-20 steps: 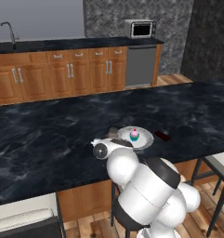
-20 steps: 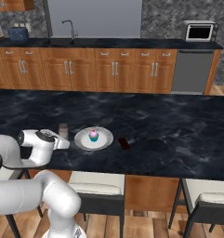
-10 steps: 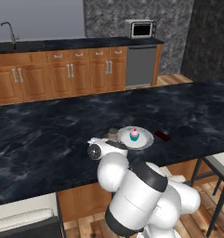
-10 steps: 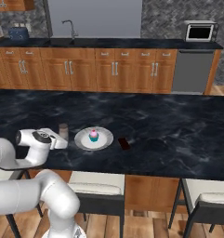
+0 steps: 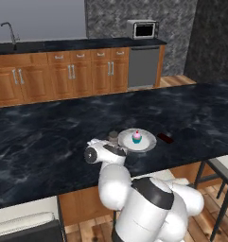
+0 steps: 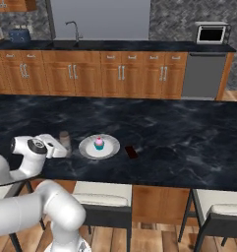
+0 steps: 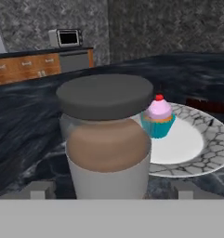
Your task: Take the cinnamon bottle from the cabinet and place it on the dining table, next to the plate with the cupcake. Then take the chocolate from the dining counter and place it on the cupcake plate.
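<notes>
The small cylindrical brownish-tan cinnamon bottle with a dark grey cap (image 7: 106, 139) stands upright on the long black marble-look desk with faint white veins (image 6: 189, 133), just left of the round pale grey-white plate (image 6: 85, 146) carrying the tiny pink-frosted cupcake in a teal wrapper (image 6: 99, 143), with the small flat dark brown chocolate bar (image 6: 131, 152) lying just right of the plate. Orange-brown wooden base cabinets (image 5: 63, 75), a sink tap (image 6: 74, 28), a grey dishwasher front (image 5: 143, 66) and a silver microwave (image 6: 212, 33) line the far wall, and dark-framed stools (image 6: 105, 204) stand at the desk's near edge. The hand view shows the bottle between the two fingers (image 7: 38, 190), which sit at either side of its base, though whether they press on it cannot be told; the right base view shows the gripper (image 6: 61, 147) close against the bottle's left side.
</notes>
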{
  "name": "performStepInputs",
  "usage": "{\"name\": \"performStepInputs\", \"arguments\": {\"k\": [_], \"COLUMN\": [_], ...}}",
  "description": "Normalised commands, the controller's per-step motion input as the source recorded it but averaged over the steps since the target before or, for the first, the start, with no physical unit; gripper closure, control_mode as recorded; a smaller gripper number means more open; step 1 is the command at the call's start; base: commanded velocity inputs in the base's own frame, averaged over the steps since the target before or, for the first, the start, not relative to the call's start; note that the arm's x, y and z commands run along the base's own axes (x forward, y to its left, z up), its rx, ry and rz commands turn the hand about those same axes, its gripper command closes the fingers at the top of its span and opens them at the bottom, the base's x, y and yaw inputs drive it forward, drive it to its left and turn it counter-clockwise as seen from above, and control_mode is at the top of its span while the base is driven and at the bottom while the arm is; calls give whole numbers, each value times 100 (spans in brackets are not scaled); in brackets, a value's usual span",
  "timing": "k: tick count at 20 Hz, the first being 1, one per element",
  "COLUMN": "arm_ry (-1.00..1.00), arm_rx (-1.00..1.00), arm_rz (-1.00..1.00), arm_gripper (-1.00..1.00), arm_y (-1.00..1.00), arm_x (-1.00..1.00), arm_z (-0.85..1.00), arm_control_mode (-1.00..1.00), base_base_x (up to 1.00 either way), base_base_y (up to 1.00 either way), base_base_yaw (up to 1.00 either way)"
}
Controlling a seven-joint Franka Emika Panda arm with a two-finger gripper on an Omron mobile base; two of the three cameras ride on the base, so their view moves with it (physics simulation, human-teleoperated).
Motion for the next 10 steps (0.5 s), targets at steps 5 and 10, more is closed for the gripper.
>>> {"name": "performStepInputs", "arguments": {"k": [5,10], "arm_ry": [-9,-2], "arm_rx": [0,1], "arm_rz": [-8,-12], "arm_gripper": [-100,-100], "arm_y": [0,0], "arm_x": [-39,-56], "arm_z": [98,100], "arm_control_mode": [-100,-100], "base_base_x": [0,0], "base_base_y": [0,0], "base_base_yaw": [0,0]}}
